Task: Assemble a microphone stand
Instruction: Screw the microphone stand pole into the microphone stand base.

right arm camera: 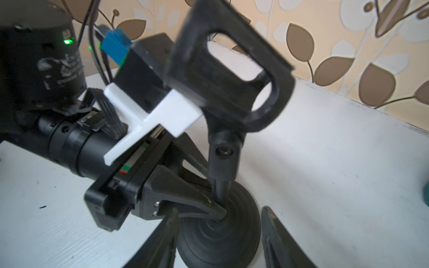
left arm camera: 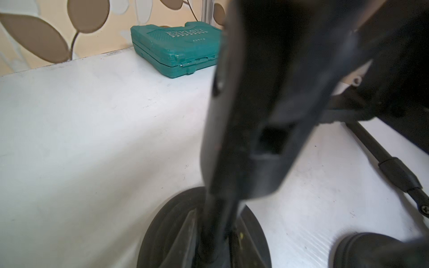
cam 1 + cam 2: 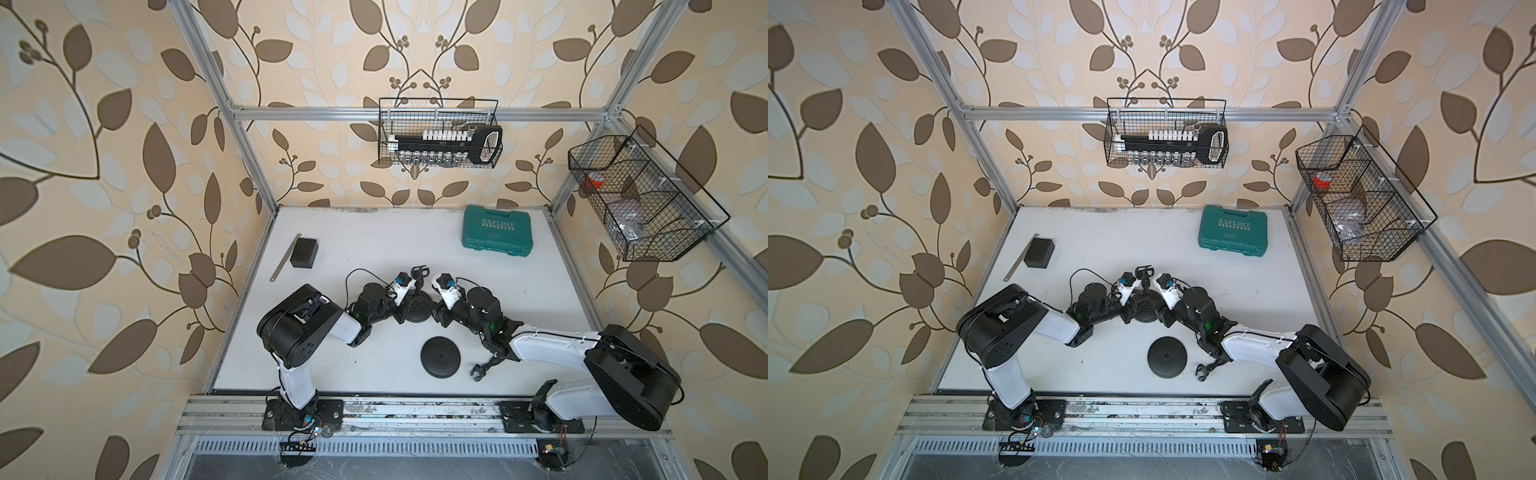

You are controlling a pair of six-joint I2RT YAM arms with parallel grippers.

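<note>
Your microphone stand (image 3: 419, 293) is in the middle of the table (image 3: 374, 249), between the two arms. Its round base (image 1: 232, 232) sits flat, the thin pole (image 1: 221, 185) rises from the centre of it, and the clip (image 1: 229, 76) is on top.

The right gripper (image 1: 219, 210) is released. Its two fingers (image 1: 167, 239) stand wide apart, up in the air above the base, and they touch nothing that I can see. The left gripper (image 2: 212, 234) has its fingers around the foot of the pole, just above the base. The left wrist view is very blurred there, so I cannot tell if it clamps the pole or only encloses it.

I judge that the assembly is nearly done and the danger is now in the leaving. If the pole is not seated fully in the base, it may lean or drop out when the left fingers let go, because the clip makes the top heavy. If you pull the left gripper away sideways while one finger is against the pole, you will drag the stand or tip it. The right fingers are well above the base, but a low retreat can still push it. Mind also the second base (image 3: 441, 357) and the loose clip piece (image 3: 482, 369). They lie near the right arm and it could sweep them away.
</note>
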